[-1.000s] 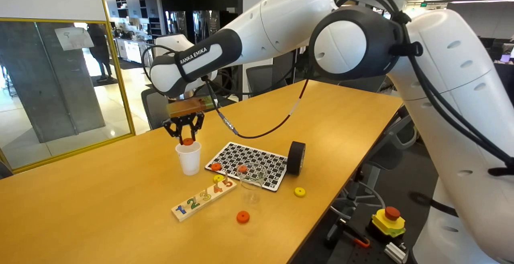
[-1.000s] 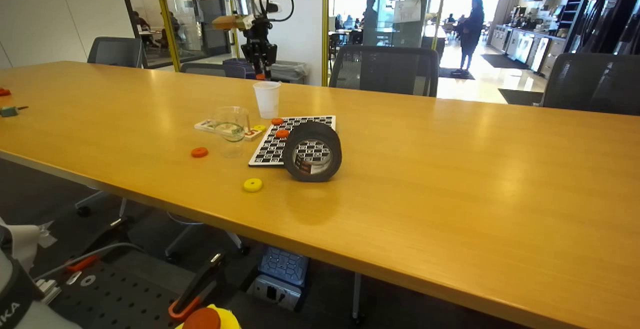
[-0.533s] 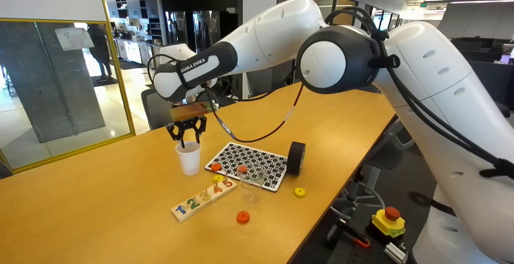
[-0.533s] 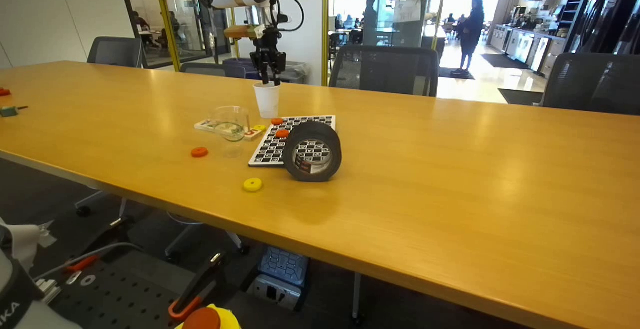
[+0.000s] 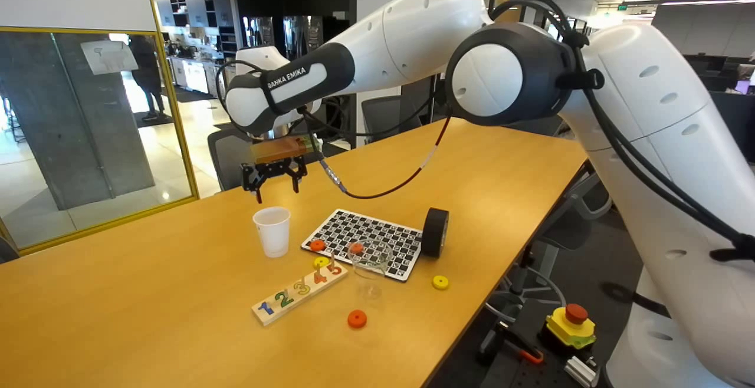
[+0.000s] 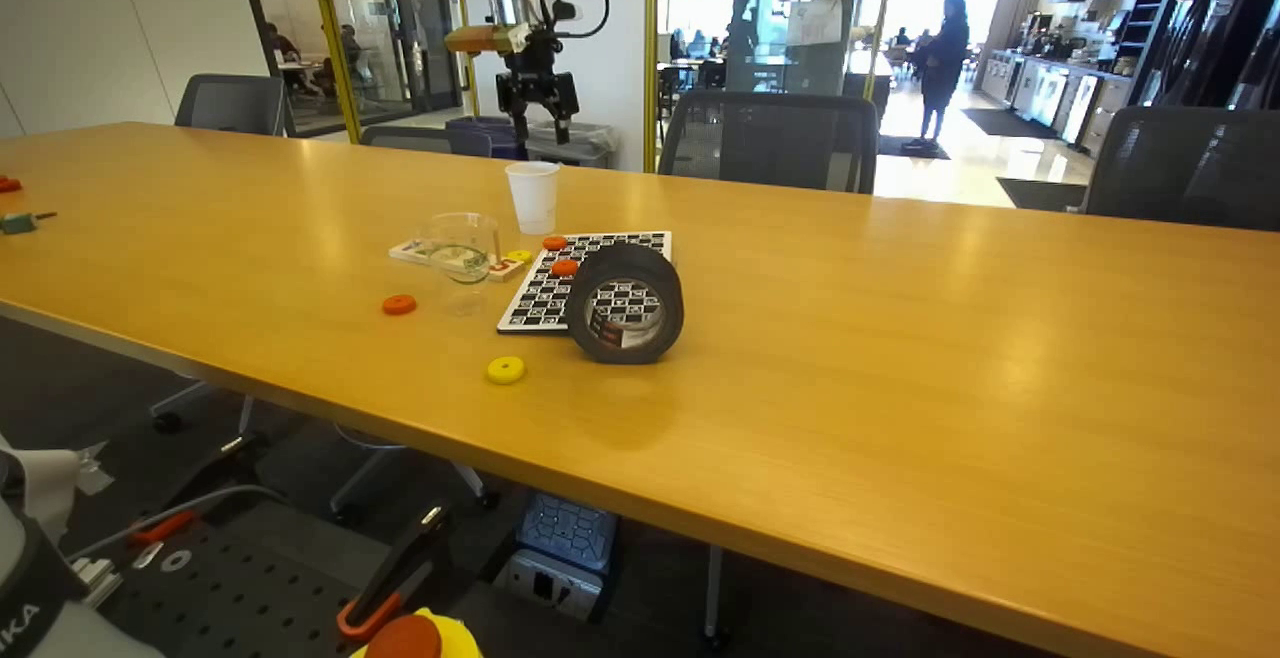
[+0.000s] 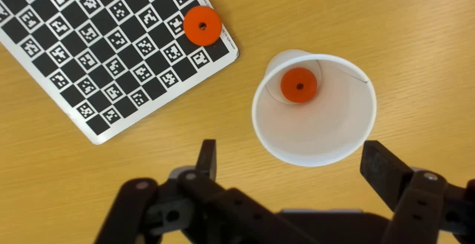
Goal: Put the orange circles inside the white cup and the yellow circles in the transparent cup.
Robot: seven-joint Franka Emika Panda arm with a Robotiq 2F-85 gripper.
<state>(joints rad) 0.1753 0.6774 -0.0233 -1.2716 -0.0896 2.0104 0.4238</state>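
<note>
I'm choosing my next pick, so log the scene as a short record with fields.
Gripper: open, above the tapered plain white cup
Inside white cup: one flat round orange disc seen
Checkered black-and-white board: two orange discs on it
Transparent round cup: no disc seen inside; another orange disc nearby
Flat round yellow discs: one beside the pale wooden number strip, one near the upright black tape roll
</note>
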